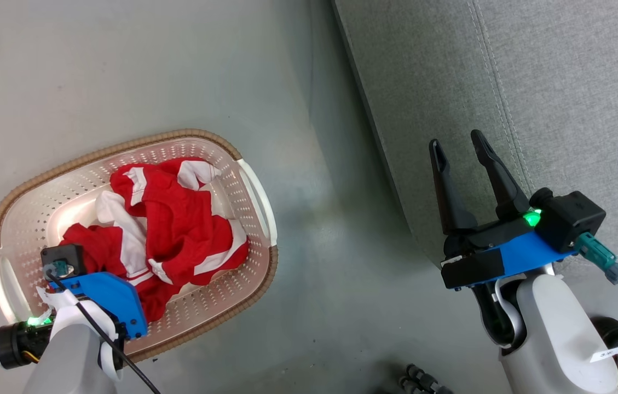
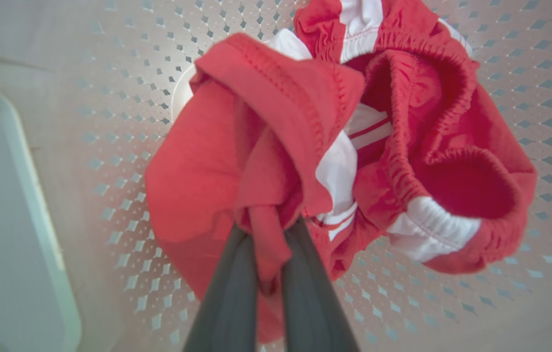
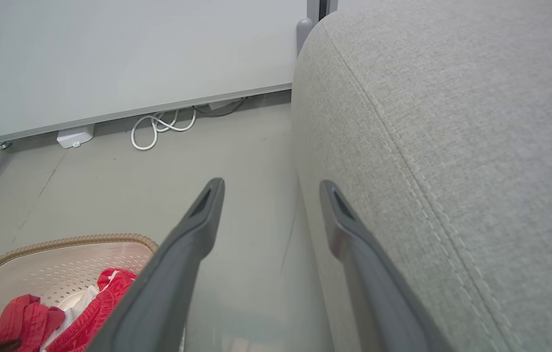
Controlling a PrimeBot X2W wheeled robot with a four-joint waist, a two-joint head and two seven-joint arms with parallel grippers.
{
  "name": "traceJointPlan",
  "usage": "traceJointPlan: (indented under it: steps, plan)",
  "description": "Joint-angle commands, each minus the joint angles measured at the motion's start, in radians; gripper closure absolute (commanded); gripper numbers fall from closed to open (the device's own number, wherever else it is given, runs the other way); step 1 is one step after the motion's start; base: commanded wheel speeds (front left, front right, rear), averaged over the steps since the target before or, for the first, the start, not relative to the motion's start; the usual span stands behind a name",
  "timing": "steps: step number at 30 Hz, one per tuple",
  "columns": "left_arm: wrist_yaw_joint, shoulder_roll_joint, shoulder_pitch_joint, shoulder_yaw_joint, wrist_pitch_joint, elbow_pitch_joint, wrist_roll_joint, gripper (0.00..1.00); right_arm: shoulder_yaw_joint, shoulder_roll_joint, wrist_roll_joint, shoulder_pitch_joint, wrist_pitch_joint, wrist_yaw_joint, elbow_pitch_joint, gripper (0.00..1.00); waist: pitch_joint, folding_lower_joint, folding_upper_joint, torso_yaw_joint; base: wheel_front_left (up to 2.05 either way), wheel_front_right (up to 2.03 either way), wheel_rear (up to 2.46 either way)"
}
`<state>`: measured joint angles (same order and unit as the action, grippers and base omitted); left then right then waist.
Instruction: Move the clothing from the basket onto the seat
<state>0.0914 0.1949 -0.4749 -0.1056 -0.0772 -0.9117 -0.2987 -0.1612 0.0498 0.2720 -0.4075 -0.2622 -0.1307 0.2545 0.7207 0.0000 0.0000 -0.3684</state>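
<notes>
The step in hand is the pick-up. In the left wrist view the left gripper (image 2: 268,227) has its two dark fingers drawn narrow on a gathered fold of the clothing (image 2: 266,122), which bunches above the fingertips against the perforated wall of the basket (image 2: 109,161). In the head view the red-and-white heap sits in the basket at the lower left of the frame — none of it on the seat (image 1: 506,82), the grey sofa at the upper right. The right gripper (image 1: 456,145) hangs at centre right before the sofa's side, fingers spread wide and holding nothing.

Next, I judge, comes a lift clear of the brown rim and a carry rightward; the second garment may drag along.

The floor (image 1: 122,65) is smooth grey-green. At the top of the right wrist view a pale partition panel (image 3: 109,49) stands with a white cable (image 3: 158,129) looped at its foot.
</notes>
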Motion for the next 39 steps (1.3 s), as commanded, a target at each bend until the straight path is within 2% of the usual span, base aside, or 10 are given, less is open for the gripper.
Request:
traceJointPlan:
  steps: [1, 10, 25, 32, 39]
  plan:
    - [-0.002, -0.001, -0.015, -0.002, 0.006, -0.003, -0.006, 1.0, 0.002, 0.001, -0.009, -0.015, -0.004, 0.0, 0.003, 0.0, -0.006, 0.0, 0.0, 0.004, 0.0, 0.0, 0.0]
    - [-0.044, -0.045, -0.018, -0.04, 0.028, -0.028, -0.011, 1.0, 0.029, 0.001, -0.048, 0.007, -0.004, 0.0, 0.027, 0.0, -0.121, 0.0, 0.0, 0.07, 0.0, 0.0, 0.0]
    - [-0.162, -0.114, 0.004, -0.15, 0.179, -0.086, 0.008, 1.0, 0.114, 0.002, -0.148, 0.129, 0.002, 0.0, 0.089, 0.0, -0.482, 0.0, 0.0, 0.258, 0.0, 0.0, 0.0]
    - [-0.19, -0.131, 0.015, -0.191, 0.226, -0.083, -0.003, 1.0, 0.114, 0.002, -0.157, 0.208, 0.038, 0.0, 0.076, 0.0, -0.599, 0.0, 0.0, 0.3, 0.0, 0.0, 0.0]
    - [-0.214, -0.143, -0.004, -0.26, 0.243, -0.02, -0.033, 1.0, 0.112, 0.002, -0.167, 0.28, 0.079, 0.0, 0.044, 0.0, -0.693, 0.0, 0.0, 0.327, 0.0, 0.0, 0.0]
